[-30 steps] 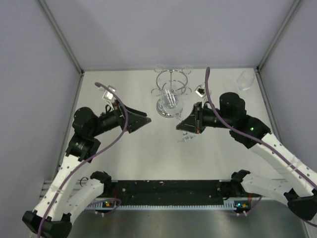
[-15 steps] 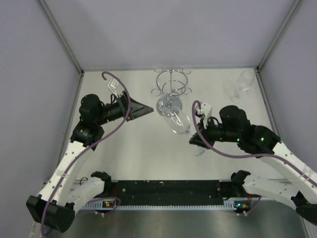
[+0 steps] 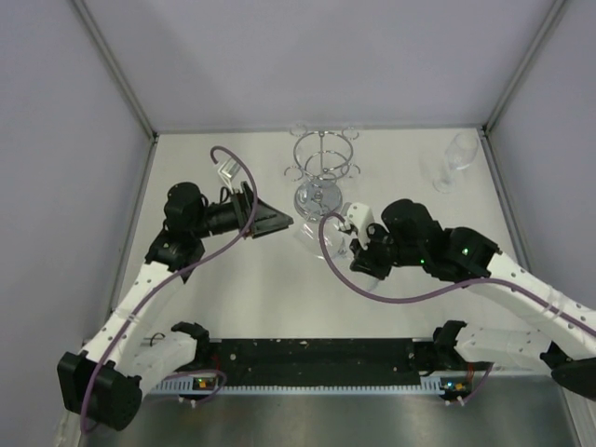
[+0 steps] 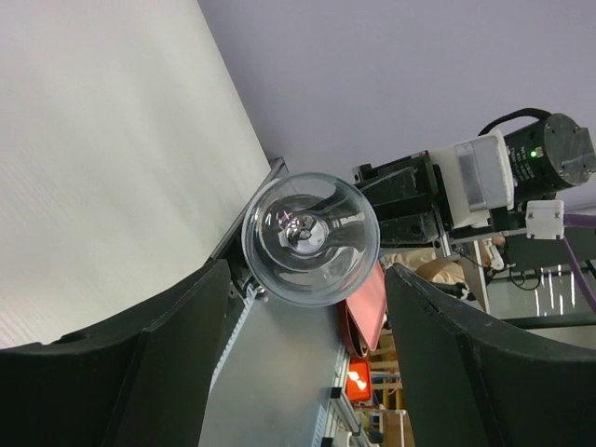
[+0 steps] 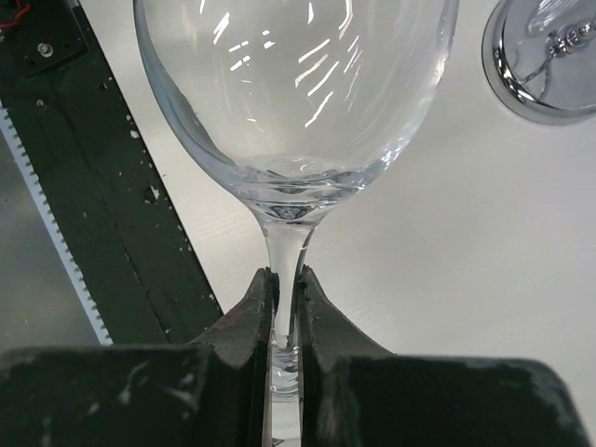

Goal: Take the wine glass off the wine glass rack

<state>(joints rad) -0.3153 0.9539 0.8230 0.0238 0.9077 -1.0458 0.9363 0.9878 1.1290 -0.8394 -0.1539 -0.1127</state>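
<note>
The wine glass rack [image 3: 322, 166] is a chrome wire stand at the back middle of the table; its mirrored base shows in the right wrist view [image 5: 543, 58]. My right gripper [image 3: 348, 250] is shut on the stem of a clear wine glass [image 5: 293, 84], in front of the rack and free of it. The right gripper [image 5: 284, 296] pinches the stem just below the bowl. The bowl [image 3: 309, 237] points left toward my left gripper [image 3: 279, 222], which is open and empty. In the left wrist view the bowl's mouth [image 4: 310, 237] faces the left gripper [image 4: 307, 345], just beyond its fingertips.
A second clear wine glass [image 3: 454, 156] stands at the back right corner. Grey walls close off the back and sides. A black rail [image 3: 317, 356] runs along the near edge between the arm bases.
My right gripper has carried the wine glass forward off the rack, then left, turning the bowl toward the left gripper. The left gripper has shifted a little right and nearer.
</note>
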